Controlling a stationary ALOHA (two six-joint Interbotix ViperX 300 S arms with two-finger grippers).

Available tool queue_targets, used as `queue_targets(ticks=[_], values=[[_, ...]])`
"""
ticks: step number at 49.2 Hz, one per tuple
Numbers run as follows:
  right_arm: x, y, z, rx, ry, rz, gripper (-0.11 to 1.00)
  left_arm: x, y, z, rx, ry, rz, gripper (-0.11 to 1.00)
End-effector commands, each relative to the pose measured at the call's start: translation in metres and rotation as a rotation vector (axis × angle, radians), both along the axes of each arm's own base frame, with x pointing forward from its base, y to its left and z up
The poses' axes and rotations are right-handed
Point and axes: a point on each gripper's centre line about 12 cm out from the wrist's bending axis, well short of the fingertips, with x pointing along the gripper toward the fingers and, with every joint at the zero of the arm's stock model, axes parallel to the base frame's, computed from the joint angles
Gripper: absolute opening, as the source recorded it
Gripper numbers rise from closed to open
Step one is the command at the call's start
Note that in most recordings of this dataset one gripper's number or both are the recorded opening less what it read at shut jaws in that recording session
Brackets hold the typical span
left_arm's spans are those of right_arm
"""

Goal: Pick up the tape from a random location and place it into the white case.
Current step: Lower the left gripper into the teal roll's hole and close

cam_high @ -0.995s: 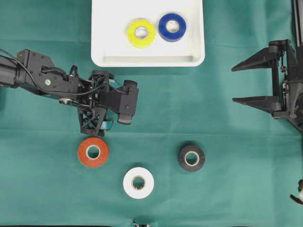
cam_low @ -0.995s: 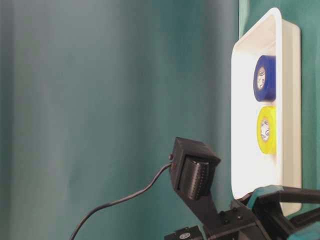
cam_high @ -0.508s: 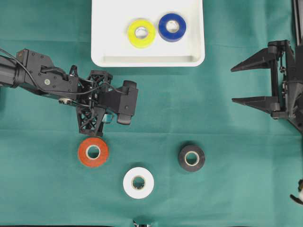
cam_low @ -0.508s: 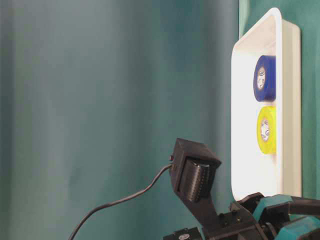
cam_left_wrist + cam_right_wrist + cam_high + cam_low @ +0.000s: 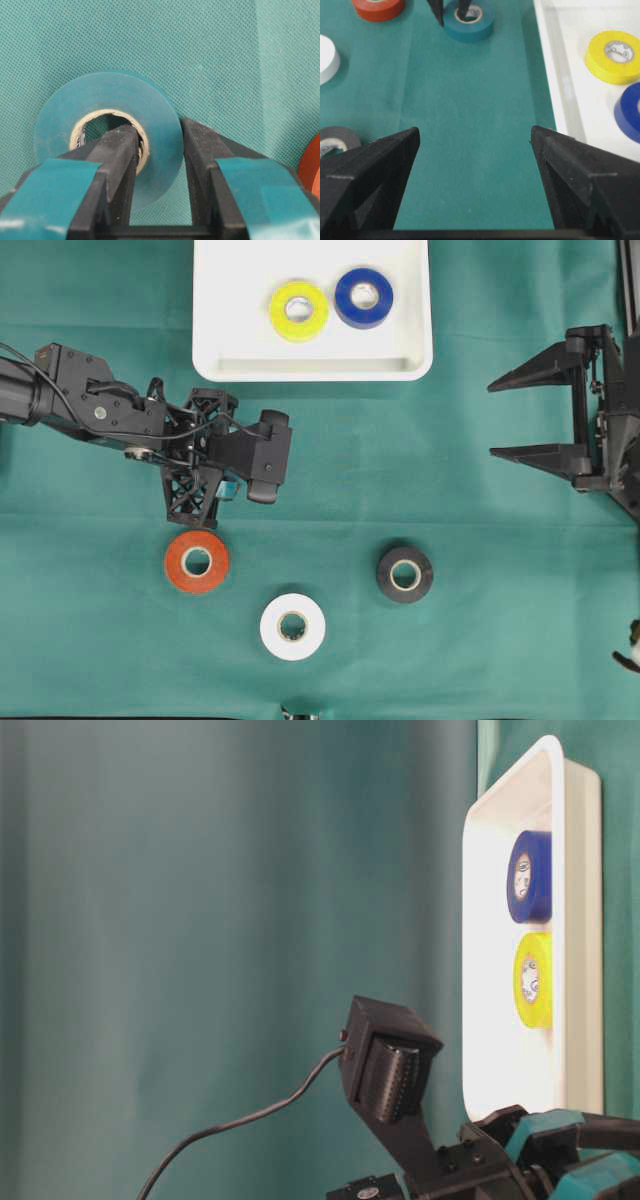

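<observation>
Left wrist-mounted view shows the left hand [image 5: 159, 165] clamped on the wall of the teal tape roll [image 5: 107, 132]; one finger sits inside the cardboard core, the other against the outer face, a hold that suits a flat ring because it pinches only the band's thickness rather than spanning the whole roll; the roll lies flat on the green cloth of the table [image 5: 215, 55], and no lift is visible yet. Overhead, that hand [image 5: 215, 495] stands between the white case [image 5: 225, 340] and the orange roll [image 5: 196, 561], so the carry to the case should be short. The case already holds a yellow roll [image 5: 298, 310] and a blue roll [image 5: 363, 297] toward its right side, leaving bare floor at the left, a likely drop spot. A white roll [image 5: 292, 626] and a black roll [image 5: 405, 574] wait on the cloth. The right hand [image 5: 535, 415] hangs well apart at the right edge, its fingers spread wide and holding nothing, probably parked out of the way.
</observation>
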Motion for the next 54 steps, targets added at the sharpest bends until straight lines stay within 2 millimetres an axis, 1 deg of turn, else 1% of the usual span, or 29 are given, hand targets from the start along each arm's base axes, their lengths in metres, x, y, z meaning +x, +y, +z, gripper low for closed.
queue_targets(ticks=[1, 5, 12, 18, 27, 36, 44, 54], values=[[0.002, 0.0, 0.003, -0.001, -0.008, 0.001, 0.87, 0.002, 0.005, 0.011, 0.002, -0.026, 0.009, 0.23], [0.002, 0.0, 0.003, -0.001, -0.006, 0.0, 0.87, 0.002, 0.005, 0.015, 0.002, -0.031, 0.009, 0.23], [0.002, 0.0, 0.003, 0.0, -0.006, -0.001, 0.87, 0.0, 0.005, 0.032, 0.001, -0.042, 0.01, 0.23], [0.002, 0.0, 0.003, 0.0, -0.006, -0.001, 0.87, -0.002, 0.005, 0.056, 0.0, -0.06, 0.01, 0.23], [0.002, 0.0, 0.003, -0.001, -0.008, 0.0, 0.87, -0.006, 0.004, 0.099, -0.003, -0.11, 0.006, 0.23], [0.002, 0.0, 0.004, -0.001, -0.011, 0.0, 0.87, -0.009, 0.004, 0.131, -0.003, -0.123, 0.006, 0.23], [0.002, 0.0, 0.004, -0.001, -0.011, 0.0, 0.87, -0.011, 0.004, 0.168, -0.006, -0.179, 0.006, 0.23], [0.003, 0.0, 0.004, -0.001, -0.009, -0.001, 0.87, -0.021, 0.005, 0.201, -0.006, -0.213, 0.006, 0.23]])
